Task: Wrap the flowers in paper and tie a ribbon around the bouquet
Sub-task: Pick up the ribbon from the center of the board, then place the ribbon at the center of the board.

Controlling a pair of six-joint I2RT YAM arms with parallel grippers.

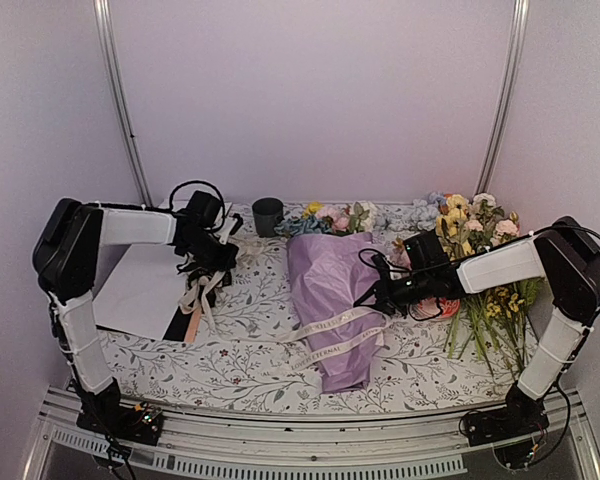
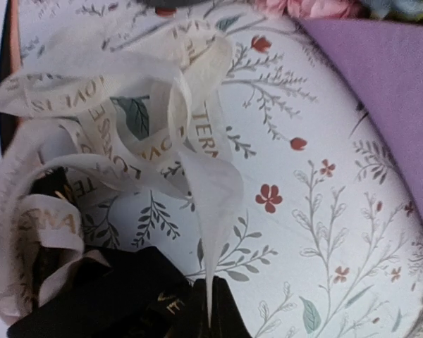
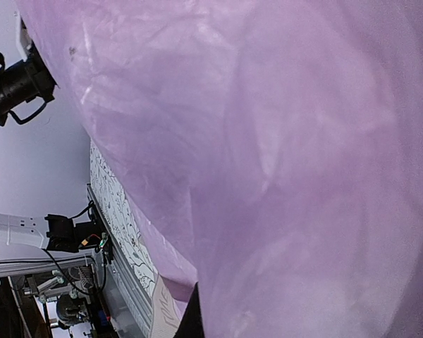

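Left end effector (image 2: 210, 318) is pinching the ribbon (image 2: 197, 162), fully closed; right end effector (image 1: 372, 297) is clamping paper (image 1: 330, 285). Pulling slowly should be avoiding tangles.

Dark cup (image 1: 268, 215), white sheet (image 1: 140, 292), loose flowers (image 1: 490, 300), floral tablecloth (image 1: 250, 350)

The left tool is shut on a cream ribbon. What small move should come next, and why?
Probably lift the left tool slowly toward the bouquet: the pinched cream ribbon lies in tangled loops, and the right tool holds the paper edge.
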